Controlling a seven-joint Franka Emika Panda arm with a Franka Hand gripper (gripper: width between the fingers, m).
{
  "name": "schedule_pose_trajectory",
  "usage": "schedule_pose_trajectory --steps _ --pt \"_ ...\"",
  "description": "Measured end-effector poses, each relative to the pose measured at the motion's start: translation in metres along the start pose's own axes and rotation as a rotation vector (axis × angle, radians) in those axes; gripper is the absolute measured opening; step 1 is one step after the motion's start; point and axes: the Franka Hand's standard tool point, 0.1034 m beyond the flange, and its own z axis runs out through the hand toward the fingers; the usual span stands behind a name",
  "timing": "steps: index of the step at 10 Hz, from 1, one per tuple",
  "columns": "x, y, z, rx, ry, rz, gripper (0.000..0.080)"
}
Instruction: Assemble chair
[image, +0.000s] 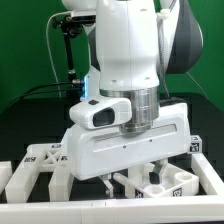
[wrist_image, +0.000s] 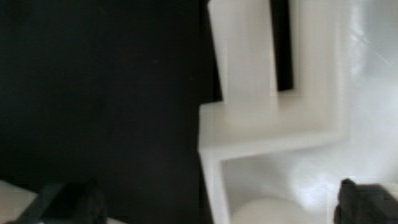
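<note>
A green backdrop (image: 18, 45) stands behind a black table (image: 28, 118), and dark cables run down at the rear on the exterior view's left. The white robot arm (image: 125, 45) fills the middle of that view, its broad white hand block (image: 120, 140) hanging low over the front of the table.

The chair pieces (image: 42, 168) lie in a row on the table under and to both sides of the hand. They are chunky, white and matte, with open rectangular slots and thick walls, and small black-and-white square tags sit on some faces, one showing on the piece at the exterior view's right (image: 192, 147). The hand hides the pieces in the middle of the row.

In the wrist view a slotted white frame (wrist_image: 267, 110) shows close against the black table: a long upright bar with a narrow dark slot, a stepped ledge below it and a hollow recess beneath the ledge.

The jaws stand wide apart. The two dark fingertips (wrist_image: 68, 203) show at opposite sides of the wrist view with the frame's edge between them, and neither touches it.
</note>
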Motion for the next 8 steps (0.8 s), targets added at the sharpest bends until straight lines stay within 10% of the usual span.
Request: schedule_pose_trajectory --steps 2,5,8 --pt "-0.0003 -0.0001 0.0005 0.0 -0.001 0.0 0.0649" --pt "-0.0005 -0.0002 0.0008 0.001 -0.001 0.0 0.0181" --pt "-0.0022 -0.0017 0.0011 0.004 -0.008 0.0 0.003"
